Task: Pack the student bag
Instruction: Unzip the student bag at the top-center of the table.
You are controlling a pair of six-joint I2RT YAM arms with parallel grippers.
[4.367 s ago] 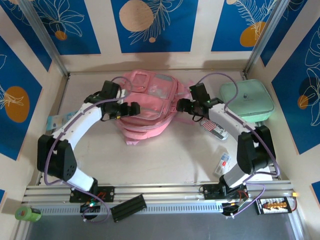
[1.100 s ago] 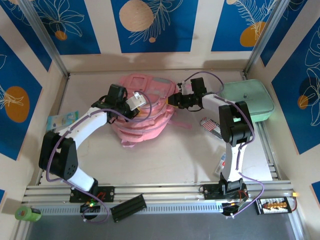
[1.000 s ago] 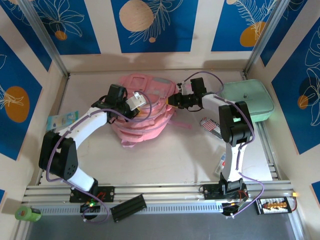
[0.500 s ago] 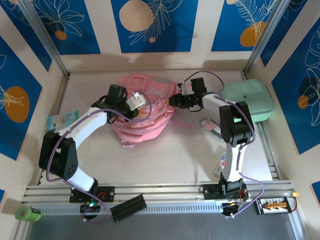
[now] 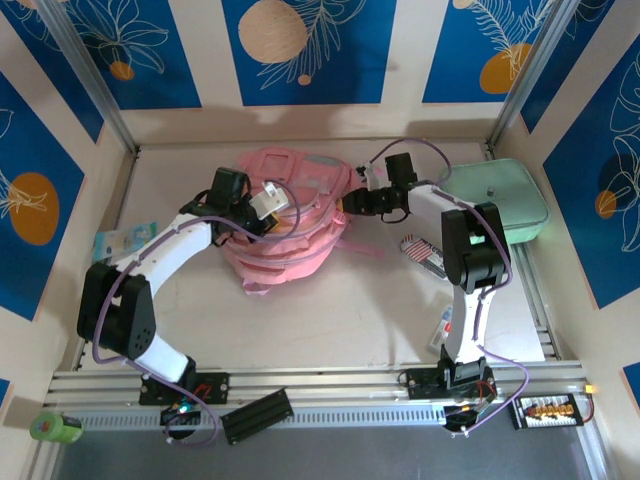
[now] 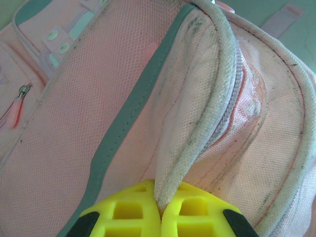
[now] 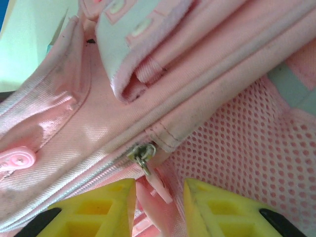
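Bag position: the student bag (image 5: 295, 225) lies slumped on the tabletop (image 5: 330, 310) close to its far edge, about midway between the left and right edges.
Left gripper: my left gripper (image 6: 159, 200) is pinched fully closed on the pale corded rim (image 6: 207, 98) of a flap of the bag, and the cord runs up out of the fingertips.
Right gripper: my right gripper (image 7: 159, 195) is at the bag's right side with its jaws partly apart. The metal zip slider (image 7: 142, 154) sits just beyond them, and its pink pull tab (image 7: 160, 187) hangs in the gap. I cannot tell whether either finger presses on the tab.
Feel, as I judge it: soft, limp fabric, probably light. It will fold and sag rather than keep its shape, and the mesh panel (image 7: 232, 148) looks stretchy.
Where to hold: the corded rim is the firmest line and gives a sure pinch. The pull tab is small and thin, so it needs a square, full closure.
Risk: pulling the zip could drag the whole bag across the tabletop unless the other grip anchors it.
Nearby: a mint-green case (image 5: 495, 200) sits by the right edge, apart from the bag.
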